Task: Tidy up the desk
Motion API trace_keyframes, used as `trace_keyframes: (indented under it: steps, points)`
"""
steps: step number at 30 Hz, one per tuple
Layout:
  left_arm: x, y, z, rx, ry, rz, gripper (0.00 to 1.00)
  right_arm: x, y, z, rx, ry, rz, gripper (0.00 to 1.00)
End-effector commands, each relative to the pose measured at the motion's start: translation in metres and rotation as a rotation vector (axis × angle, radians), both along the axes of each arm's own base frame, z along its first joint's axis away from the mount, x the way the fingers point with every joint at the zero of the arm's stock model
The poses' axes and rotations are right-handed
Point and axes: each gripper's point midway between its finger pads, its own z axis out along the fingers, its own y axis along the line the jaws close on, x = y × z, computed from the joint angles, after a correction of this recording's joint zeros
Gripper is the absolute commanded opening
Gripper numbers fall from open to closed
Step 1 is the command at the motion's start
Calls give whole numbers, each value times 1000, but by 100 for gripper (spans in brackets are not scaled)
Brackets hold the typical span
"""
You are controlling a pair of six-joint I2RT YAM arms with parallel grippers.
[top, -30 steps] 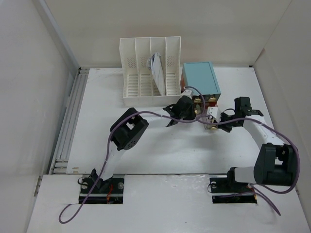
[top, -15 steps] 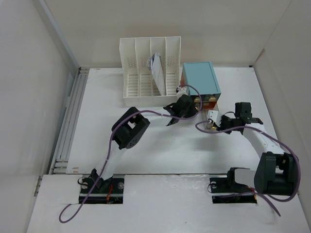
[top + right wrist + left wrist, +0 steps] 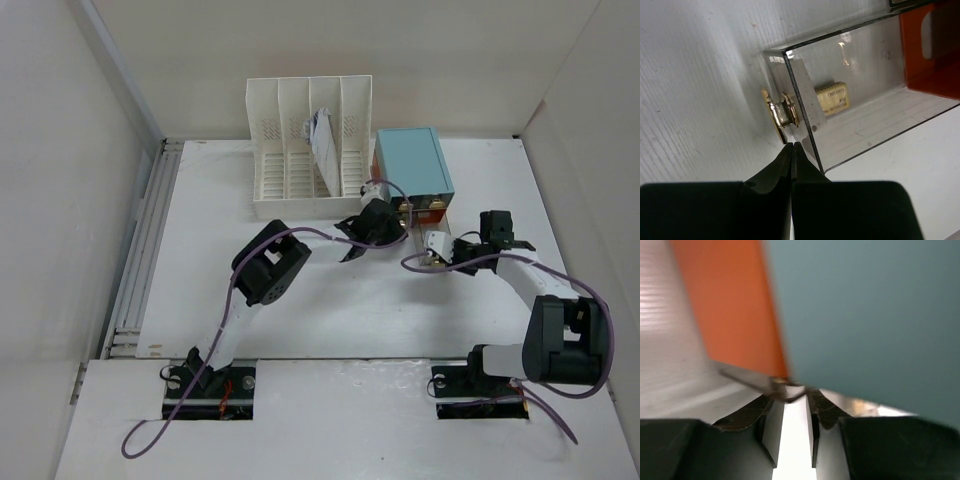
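Edging forward since a second ago, my left gripper (image 3: pixel 792 395) is nosing up to the teal drawer box (image 3: pixel 412 160) on the desk (image 3: pixel 200 220), jaws slightly apart. My right gripper (image 3: pixel 791 148), jaws together, is hovering beside the clear drawer's (image 3: pixel 805 115) gold knob (image 3: pixel 776 116). I judge that pushing it shut comes next.

At the back of the bench (image 3: pixel 220 200) stands a file rack (image 3: pixel 290 150) holding papers (image 3: pixel 322 140). A drawer box (image 3: pixel 415 160) sits just right of it, one drawer (image 3: pixel 802 95) pulled forward, a small block (image 3: pixel 832 97) inside.
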Motion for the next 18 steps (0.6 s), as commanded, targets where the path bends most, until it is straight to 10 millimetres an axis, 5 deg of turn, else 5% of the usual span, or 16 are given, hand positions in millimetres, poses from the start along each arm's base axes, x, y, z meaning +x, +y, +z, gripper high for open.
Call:
trace_keyframes:
  steps: [1, 2, 3, 7, 18]
  points:
    - [25, 17, 47, -95, -83, 48, 21, 26, -4, 21, -17, -110, 8, 0]
    - [24, 19, 62, -122, -106, 47, 24, 26, -4, 22, -18, -122, 8, 0]
    - [14, 26, 51, -106, -86, 38, 35, 30, -4, 28, -20, -151, 8, 0]
    - [-11, 43, 67, -99, -123, 34, 59, 38, -9, 31, -33, -201, -18, 0]
    - [-79, 66, 154, -152, -247, -61, 64, 50, 8, 41, -43, -150, 42, 0]
